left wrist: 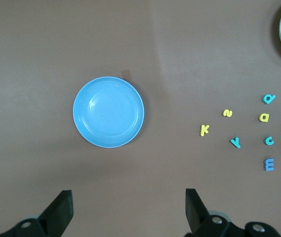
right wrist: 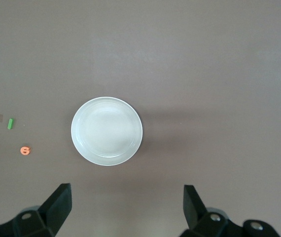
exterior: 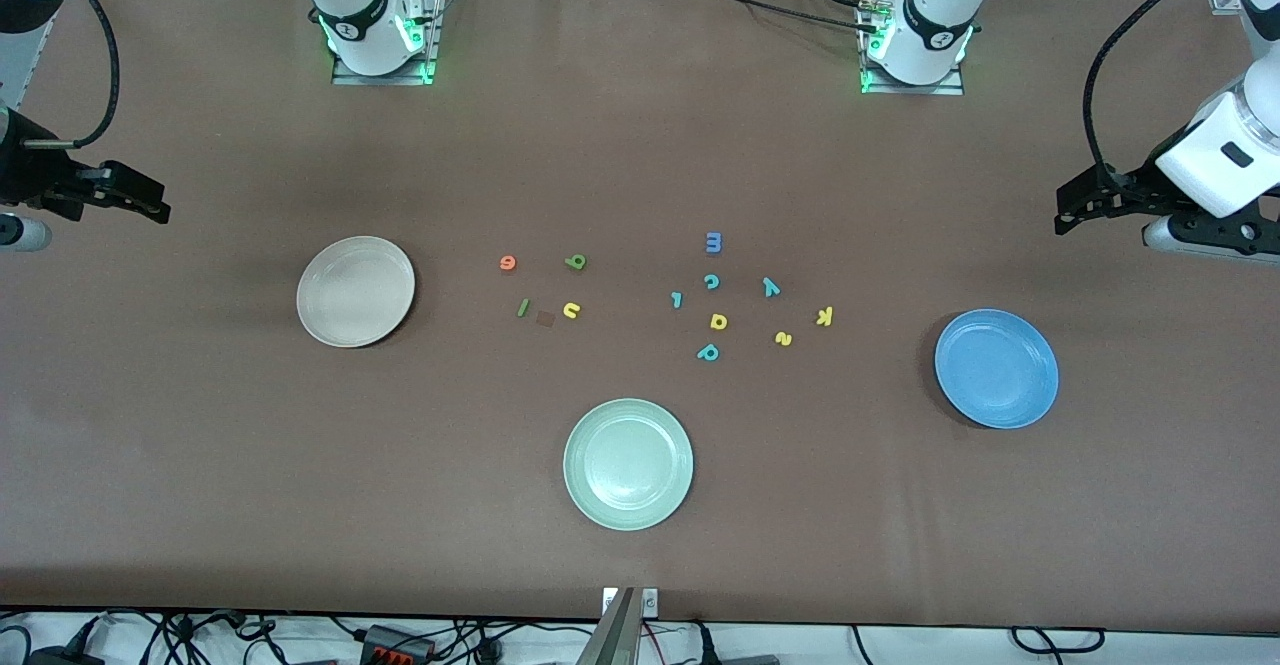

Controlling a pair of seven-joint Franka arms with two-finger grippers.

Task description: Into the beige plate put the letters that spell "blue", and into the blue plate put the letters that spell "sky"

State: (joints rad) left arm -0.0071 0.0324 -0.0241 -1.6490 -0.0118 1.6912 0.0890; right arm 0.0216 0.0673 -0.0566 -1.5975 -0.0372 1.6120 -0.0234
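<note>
The beige plate [exterior: 355, 291] [right wrist: 107, 131] lies toward the right arm's end. Beside it are the orange e [exterior: 508, 263], green b [exterior: 575, 262], dark green l [exterior: 522, 308] and yellow u [exterior: 571, 310]. The blue plate [exterior: 996, 368] [left wrist: 108, 112] lies toward the left arm's end, and near it are the yellow k [exterior: 824, 316], yellow s [exterior: 783, 339] and teal y [exterior: 771, 287]. Both plates hold nothing. My right gripper [exterior: 150, 207] [right wrist: 127, 205] hangs open high above the beige plate's end of the table. My left gripper [exterior: 1070, 210] [left wrist: 129, 207] hangs open high above the blue plate's end.
A pale green plate [exterior: 628, 463] sits nearest the front camera at mid-table. Other letters lie among the sky letters: blue m [exterior: 713, 242], teal c [exterior: 711, 282], yellow a [exterior: 718, 321], teal p [exterior: 708, 352]. A small brown patch [exterior: 545, 318] lies beside the u.
</note>
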